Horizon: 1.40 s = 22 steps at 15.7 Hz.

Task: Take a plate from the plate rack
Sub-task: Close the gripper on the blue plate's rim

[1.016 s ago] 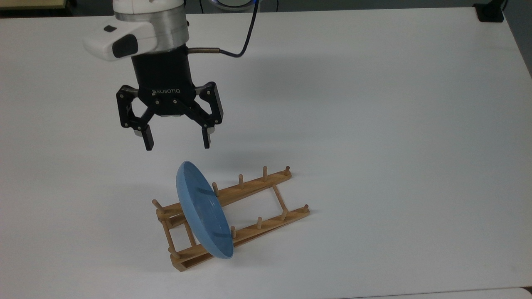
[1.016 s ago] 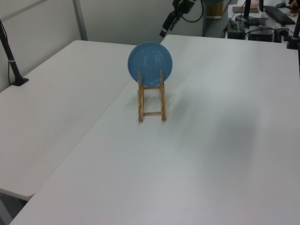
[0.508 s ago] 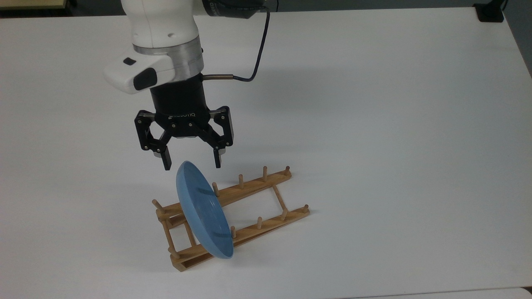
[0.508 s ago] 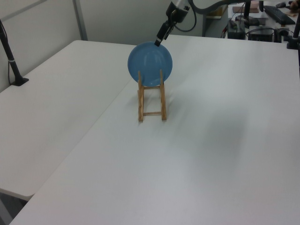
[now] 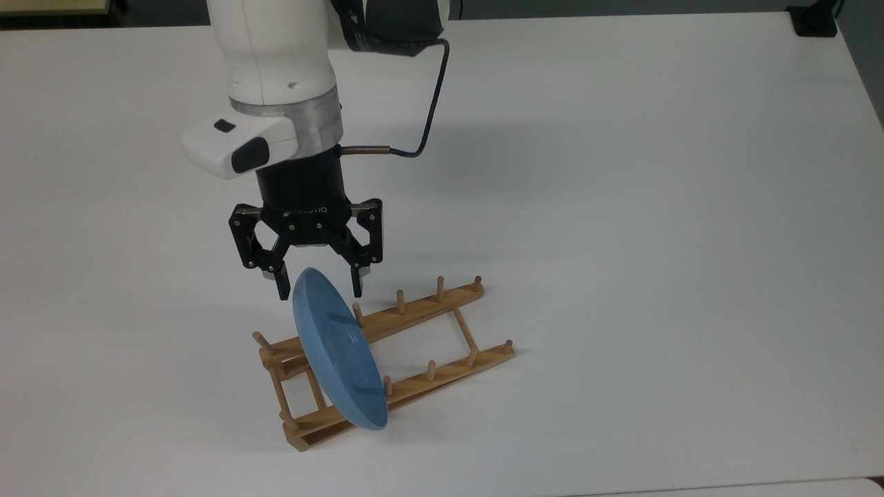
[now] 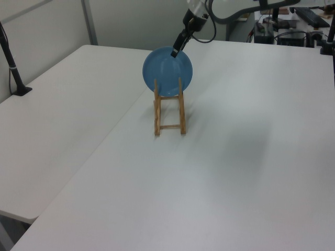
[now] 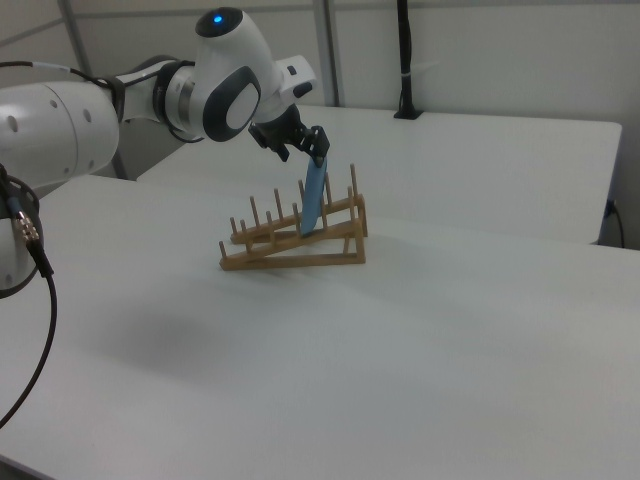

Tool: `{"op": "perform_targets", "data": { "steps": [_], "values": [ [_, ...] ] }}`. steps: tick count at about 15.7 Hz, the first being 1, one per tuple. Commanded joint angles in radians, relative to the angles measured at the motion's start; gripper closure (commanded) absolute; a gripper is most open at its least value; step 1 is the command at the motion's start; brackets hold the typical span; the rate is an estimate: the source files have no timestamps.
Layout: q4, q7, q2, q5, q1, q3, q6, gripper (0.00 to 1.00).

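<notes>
A light-blue plate point(image 5: 338, 348) stands on edge in the wooden plate rack point(image 5: 428, 306), leaning between pegs near the rack's raised end at the top view's left. My gripper point(image 5: 320, 291) is open and points down, with one fingertip on each side of the plate's top rim. I cannot tell whether the fingers touch it. In the left view the plate point(image 6: 167, 70) faces the camera above the rack point(image 6: 168, 112), with the gripper point(image 6: 174, 52) at its upper edge. The right view shows the plate point(image 7: 314, 200) edge-on in the rack point(image 7: 290, 250), under the gripper point(image 7: 305, 152).
The rack sits on a wide white table point(image 5: 656, 207). A dark cable point(image 5: 431, 96) loops from the wrist. A black post point(image 6: 13, 68) stands at the left view's left edge, and a black clamp point(image 5: 815, 21) sits at the top view's far right corner.
The arm has come down and shifted toward the rack. The open gripper went from well above the plate to straddling its top rim. Plate and rack have not moved.
</notes>
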State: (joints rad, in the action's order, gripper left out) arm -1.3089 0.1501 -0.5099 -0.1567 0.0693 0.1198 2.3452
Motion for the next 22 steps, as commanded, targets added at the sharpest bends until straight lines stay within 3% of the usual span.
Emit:
{"op": "perform_targets", "data": {
  "steps": [1, 3, 4, 6, 9, 22],
  "values": [
    [0.019, -0.017, -0.022, 0.042, 0.012, 0.006, 0.019, 0.30],
    [0.019, -0.017, -0.024, 0.042, 0.020, 0.006, 0.017, 0.48],
    [0.019, -0.017, -0.024, 0.042, 0.021, 0.006, 0.017, 0.64],
    [0.019, -0.046, -0.024, 0.043, 0.023, 0.007, 0.016, 0.85],
    [0.019, -0.053, -0.021, 0.043, 0.024, 0.007, 0.008, 1.00],
    [0.020, -0.049, 0.092, 0.034, 0.004, 0.011, -0.122, 1.00]
  ]
}}
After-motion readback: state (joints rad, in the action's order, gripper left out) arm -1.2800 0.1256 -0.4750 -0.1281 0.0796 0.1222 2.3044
